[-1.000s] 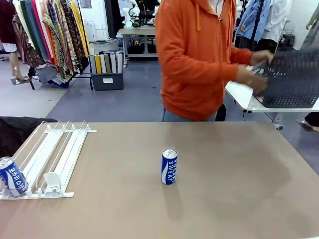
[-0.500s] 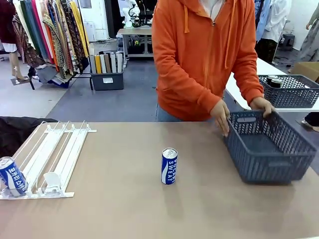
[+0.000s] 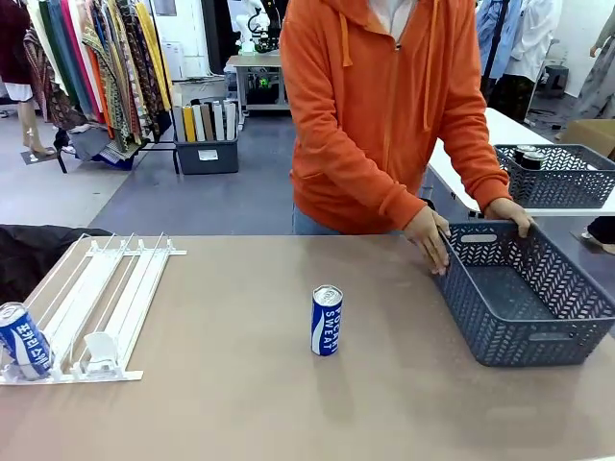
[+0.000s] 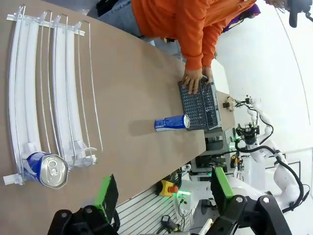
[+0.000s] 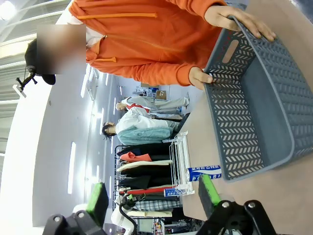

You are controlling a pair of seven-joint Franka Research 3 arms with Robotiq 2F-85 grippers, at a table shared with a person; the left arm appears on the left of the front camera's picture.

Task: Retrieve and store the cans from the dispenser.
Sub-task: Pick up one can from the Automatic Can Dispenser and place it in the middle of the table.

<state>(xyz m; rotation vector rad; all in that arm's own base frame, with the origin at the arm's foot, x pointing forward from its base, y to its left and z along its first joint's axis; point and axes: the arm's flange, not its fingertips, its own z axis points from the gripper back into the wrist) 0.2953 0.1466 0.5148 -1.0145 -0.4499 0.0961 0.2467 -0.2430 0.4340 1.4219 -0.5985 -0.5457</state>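
The white rail dispenser (image 3: 106, 293) lies at the table's left. One blue-and-white can (image 3: 24, 341) rests at its near stops, in the leftmost lane. A second blue-and-white can (image 3: 327, 320) stands upright mid-table. In the left wrist view, my left gripper (image 4: 164, 188) hangs open above the table, with the dispenser (image 4: 49, 88), its can (image 4: 46, 168) and the standing can (image 4: 171, 122) below. My right gripper (image 5: 152, 196) is open too, well short of the grey basket (image 5: 234, 122); a blue-and-white can (image 5: 203, 172) shows beyond it.
A person in an orange hoodie stands at the far side with both hands (image 3: 428, 238) on the rim of the dark grey lattice basket (image 3: 500, 327) at the table's right. Another grey basket (image 3: 553, 178) with dark cans sits on a white table behind.
The person has carried the grey basket over from the white table behind, set it on the right of my table and shifted it slightly. Both cans stay put.
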